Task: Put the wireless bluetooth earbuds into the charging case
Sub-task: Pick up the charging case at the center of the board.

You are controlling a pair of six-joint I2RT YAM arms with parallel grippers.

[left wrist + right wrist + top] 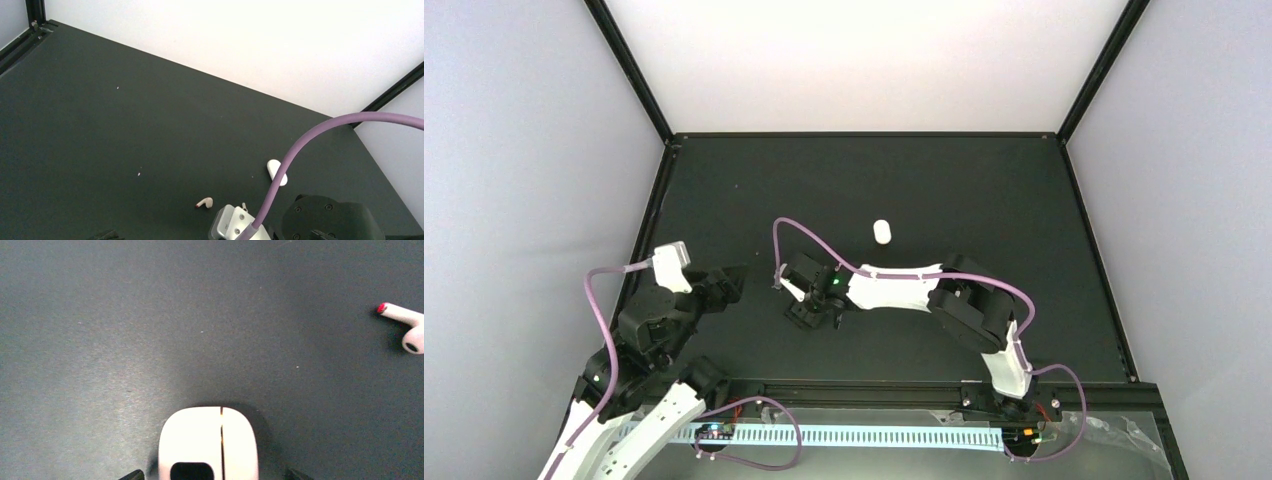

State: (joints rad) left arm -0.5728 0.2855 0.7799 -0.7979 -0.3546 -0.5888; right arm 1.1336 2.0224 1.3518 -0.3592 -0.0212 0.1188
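A white charging case lies closed on the black mat, its lid seam running away from the camera. My right gripper is open and straddles it, with a gap on each side; only the fingertips show. One white earbud with a red stem tip lies on the mat to the right of the case; it also shows in the left wrist view. A tiny beige bit shows by the right wrist camera mount. My left gripper hovers at the left, away from both; its jaws do not show clearly.
A white oblong capsule lies alone on the mat beyond the right gripper; it also shows in the left wrist view. A purple cable arcs over the right wrist. Black frame rails edge the mat.
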